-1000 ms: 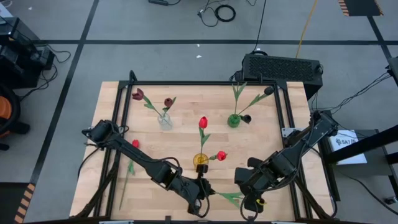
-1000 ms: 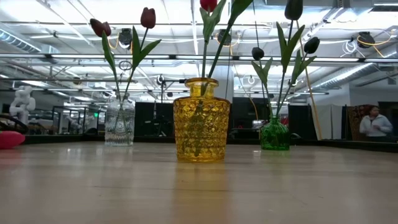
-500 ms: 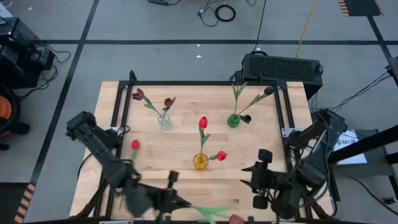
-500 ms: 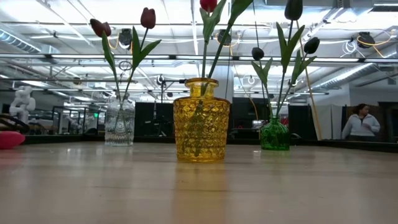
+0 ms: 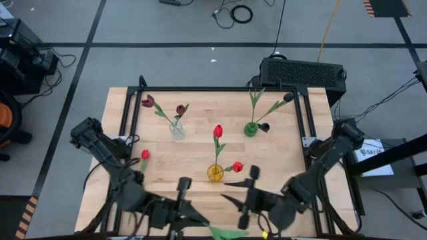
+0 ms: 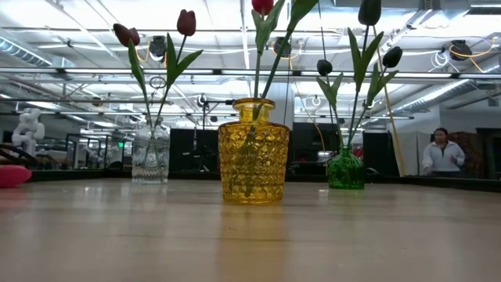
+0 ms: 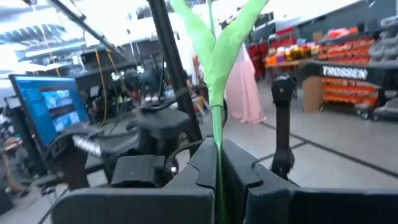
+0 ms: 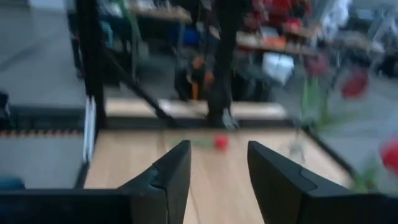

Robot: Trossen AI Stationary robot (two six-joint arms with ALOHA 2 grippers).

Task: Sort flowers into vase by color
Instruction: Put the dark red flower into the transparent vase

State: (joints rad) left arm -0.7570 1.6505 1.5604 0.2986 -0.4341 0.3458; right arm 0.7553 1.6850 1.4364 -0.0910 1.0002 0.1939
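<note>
Three vases stand on the wooden table (image 5: 287,153): a clear one (image 5: 177,129) with maroon tulips, a yellow one (image 5: 215,173) with red tulips, a green one (image 5: 251,129) with near-black tulips. Another red tulip (image 5: 144,155) lies near the left edge. The left gripper (image 7: 219,180) is clamped on a green stem (image 7: 214,93) at the front edge, while the right gripper (image 8: 217,171), fingers apart and empty, hovers just beside it.

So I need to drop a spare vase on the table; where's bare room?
Bare wood lies right of the yellow vase, below the green vase. The near edge is crowded by the left gripper, shut on a flower, and the open right gripper.
</note>
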